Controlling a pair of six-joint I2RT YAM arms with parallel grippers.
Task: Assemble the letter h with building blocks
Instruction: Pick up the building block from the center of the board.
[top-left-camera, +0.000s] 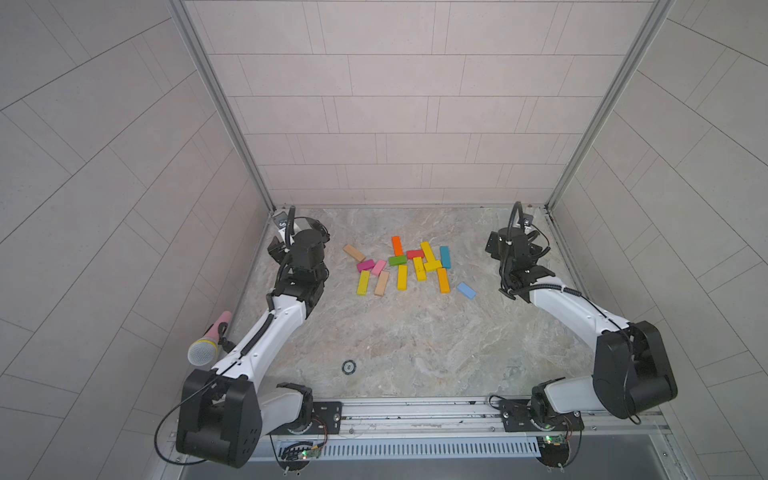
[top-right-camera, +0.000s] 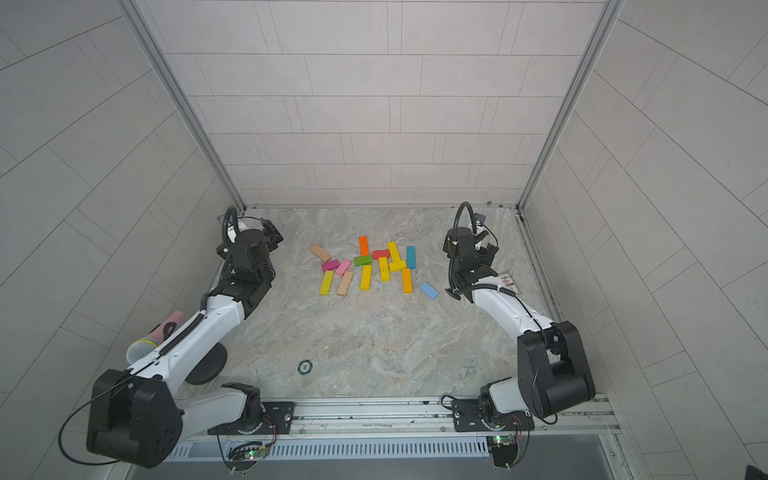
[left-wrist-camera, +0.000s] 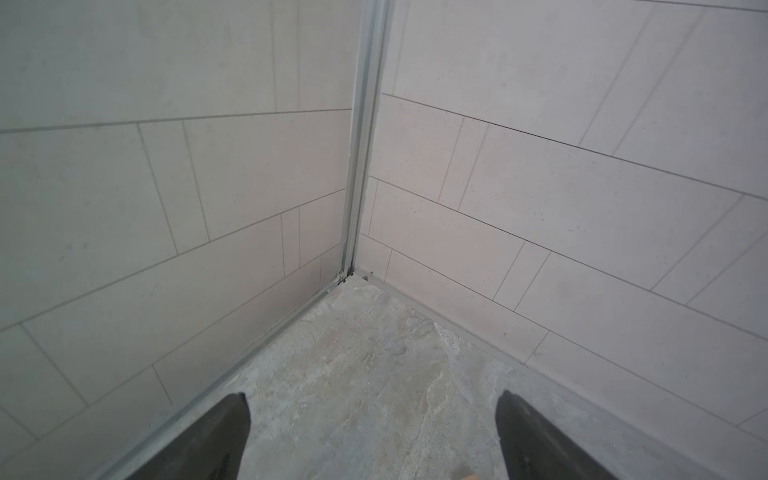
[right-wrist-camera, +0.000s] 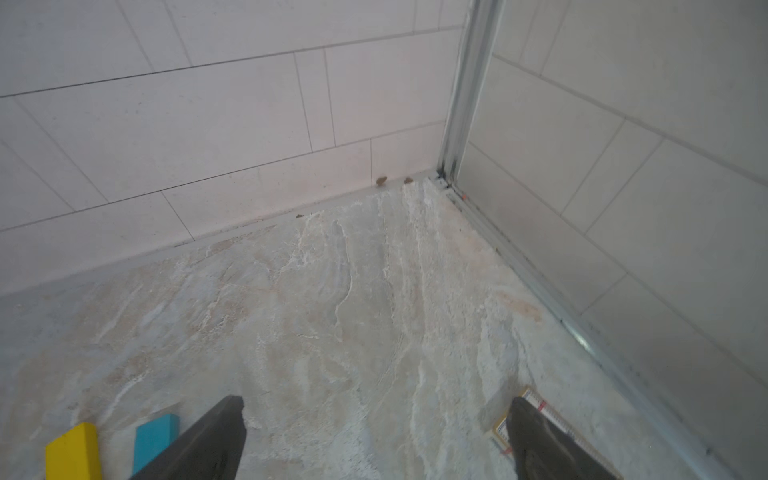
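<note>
The desk (top-left-camera: 415, 340) carries the whole scene, with two arms and two tools over it.

The left tool (left-wrist-camera: 372, 397) stands spread with nothing between its fingers and faces a rear corner of the enclosure. The right tool (right-wrist-camera: 377, 400) is likewise spread and empty, facing the opposite rear corner.

One microphone (top-left-camera: 203, 351) sits beside the left arm.

The building blocks (top-left-camera: 402, 266) lie flat in a loose scatter on the desk between the two tools, touching neither.

Count from both top views, fifteen in all:
- five yellow
- two orange
- two plain wood
- one each of red, green, teal, light blue, magenta and pink

A plain wood block (top-left-camera: 354, 252) lies nearest the left tool. The teal block (top-left-camera: 445, 256) and the light blue block (top-left-camera: 466, 291) lie nearest the right tool.

Differences between views:
- The left wrist view shows little beyond the wall corner and the desk surface.
- The right wrist view catches the ends of a yellow block (right-wrist-camera: 75, 451) and the teal block beside one finger, and one printed card (right-wrist-camera: 536, 409) at the other.
- In a top view the card shows just beside the right arm.
</note>
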